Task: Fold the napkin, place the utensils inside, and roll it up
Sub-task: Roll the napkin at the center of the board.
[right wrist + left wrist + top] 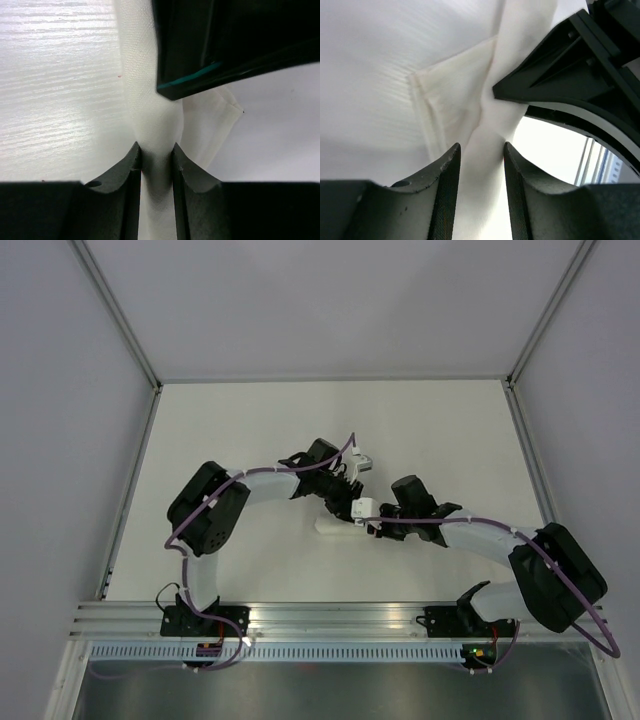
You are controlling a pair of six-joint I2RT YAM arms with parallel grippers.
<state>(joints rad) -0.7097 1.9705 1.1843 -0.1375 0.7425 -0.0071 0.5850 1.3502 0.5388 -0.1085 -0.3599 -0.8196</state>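
Observation:
The napkin (332, 524) is a slim white roll on the table between both grippers. In the right wrist view my right gripper (156, 150) is shut on the napkin (150, 115), and the cloth narrows where the fingers pinch it. In the left wrist view the napkin (485, 100) runs between the fingers of my left gripper (481, 150) and fills the gap. No pinch shows there, so I cannot tell grip from loose contact. A loose hemmed flap (450, 95) sticks out to the side. From above, the left gripper (341, 502) and right gripper (376, 524) nearly meet. The utensils are hidden.
The other arm's black finger crosses each wrist view close ahead, the right arm's (560, 75) and the left arm's (215, 45). The white table (250, 430) is walled at the back and both sides. A metal rail (330, 615) runs along the near edge.

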